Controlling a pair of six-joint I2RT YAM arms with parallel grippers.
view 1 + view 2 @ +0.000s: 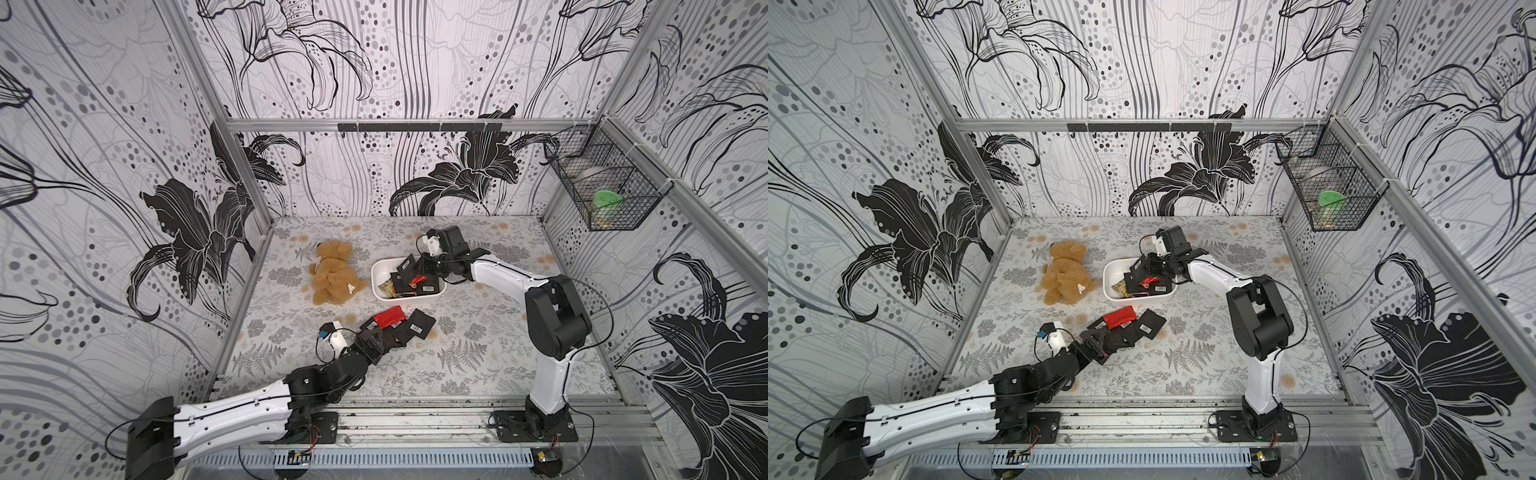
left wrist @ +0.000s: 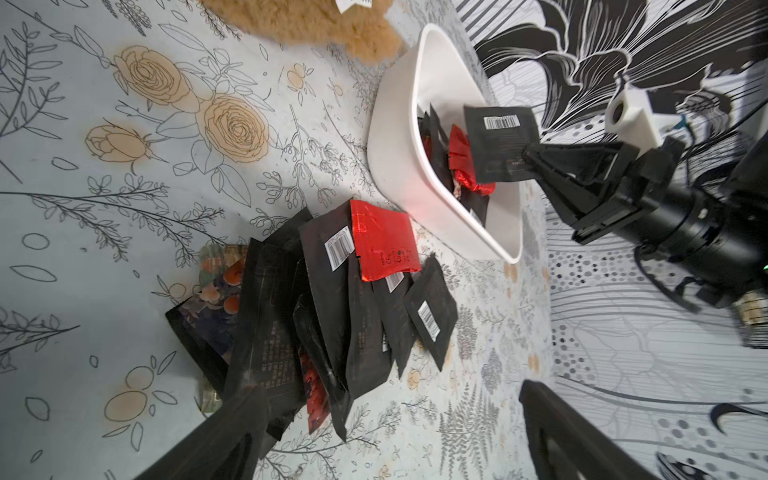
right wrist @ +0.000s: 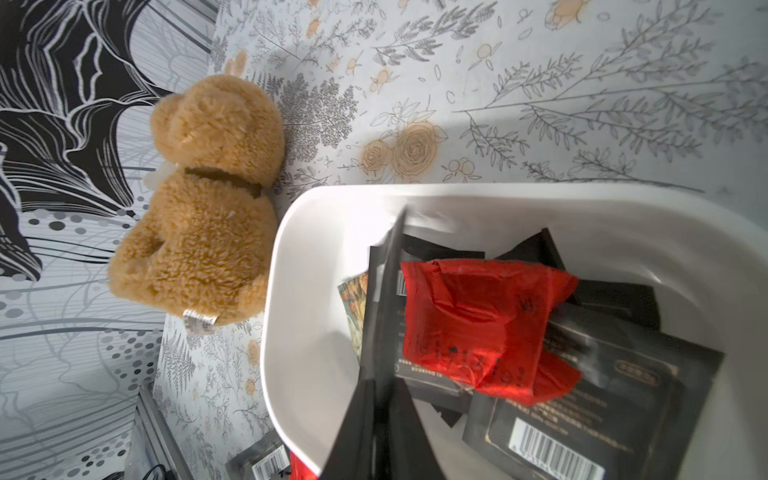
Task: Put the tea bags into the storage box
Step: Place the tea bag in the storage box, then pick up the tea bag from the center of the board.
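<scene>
Evidently, right gripper (image 2: 525,160) seemingly pinches a black tea sachet (image 2: 496,141) above the white storage box (image 2: 395,137), for release inside; left gripper (image 2: 388,392) gapes over loose tea bags (image 2: 324,299) beside the box, ready to pick.

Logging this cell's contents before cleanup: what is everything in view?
storage box: one, white; on table
teddy bear: one, brown; beside storage box
loose tea bags: several, mostly black, one red; piled on table
boxed tea bags: several, black, red, tan; in storage box
held tea bag: one, black; over storage box
wire basket: one, black; on wall
left gripper: one, black; open at loose tea bags
right gripper: one, black; shut on held tea bag
</scene>
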